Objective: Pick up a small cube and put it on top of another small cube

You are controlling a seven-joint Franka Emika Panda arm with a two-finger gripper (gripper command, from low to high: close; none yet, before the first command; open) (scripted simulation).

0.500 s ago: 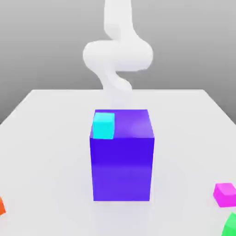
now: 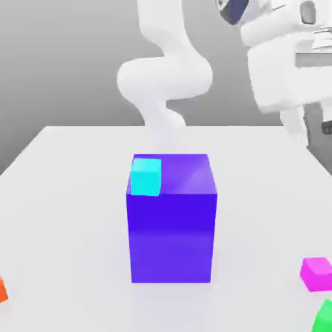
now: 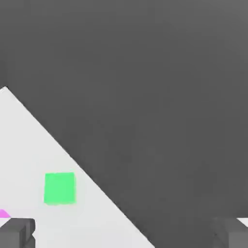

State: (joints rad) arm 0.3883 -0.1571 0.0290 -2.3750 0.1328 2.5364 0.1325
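The small cube (image 2: pixel 316 273), bright magenta-pink, lies on the white table near the exterior view's right edge, towards the front. In the hand view a sliver of the small cube (image 3: pixel 4 213) peeks out beside one fingertip. My gripper (image 2: pixel 310 126) hangs high over the table's right side, well above and behind the pink cube. In the hand view my gripper (image 3: pixel 123 233) is open, its two dark fingertips (image 3: pixel 17 232) far apart with nothing between them. A small cyan cube (image 2: pixel 146 177) rests on a front corner of the big blue-purple block (image 2: pixel 172 220).
A green cube (image 2: pixel 324 318) sits just in front of the pink one at the exterior view's right corner; the green cube (image 3: pixel 60 188) lies near the table's edge. A red-orange piece (image 2: pixel 2 288) pokes in at the left edge. The tall block stands mid-table.
My hand has swung into the exterior view at the upper right, where it was out of sight before. The arm's upper links have shifted. No cube has moved.
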